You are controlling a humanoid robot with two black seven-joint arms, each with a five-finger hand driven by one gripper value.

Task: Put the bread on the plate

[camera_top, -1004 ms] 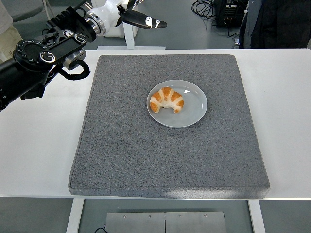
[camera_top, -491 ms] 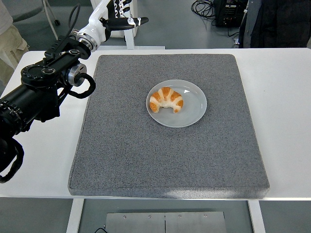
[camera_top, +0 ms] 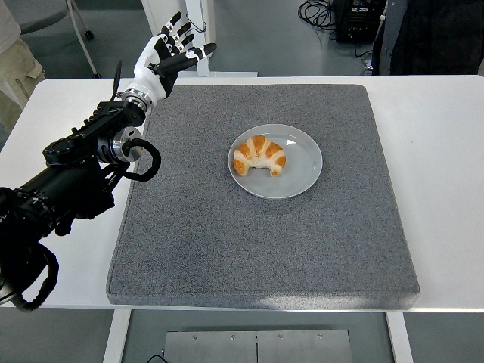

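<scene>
A golden croissant (camera_top: pixel 259 154) lies on the left half of a round grey plate (camera_top: pixel 301 169), which sits on a dark grey mat (camera_top: pixel 265 249). My left hand (camera_top: pixel 171 54) is at the mat's far left corner, fingers spread and empty, well away from the plate. Its black arm (camera_top: pixel 68 178) runs down the left side of the table. My right arm is out of view.
The mat covers the middle of the white table (camera_top: pixel 446 151). A person's leg (camera_top: pixel 17 64) shows at the top left and a dark-clothed person (camera_top: pixel 431 34) at the top right. Cables and a black box (camera_top: pixel 348 19) lie on the floor behind.
My left arm has swung down and toward me; the hand has come lower and nearer the mat's far left corner. The croissant and plate have not moved.
</scene>
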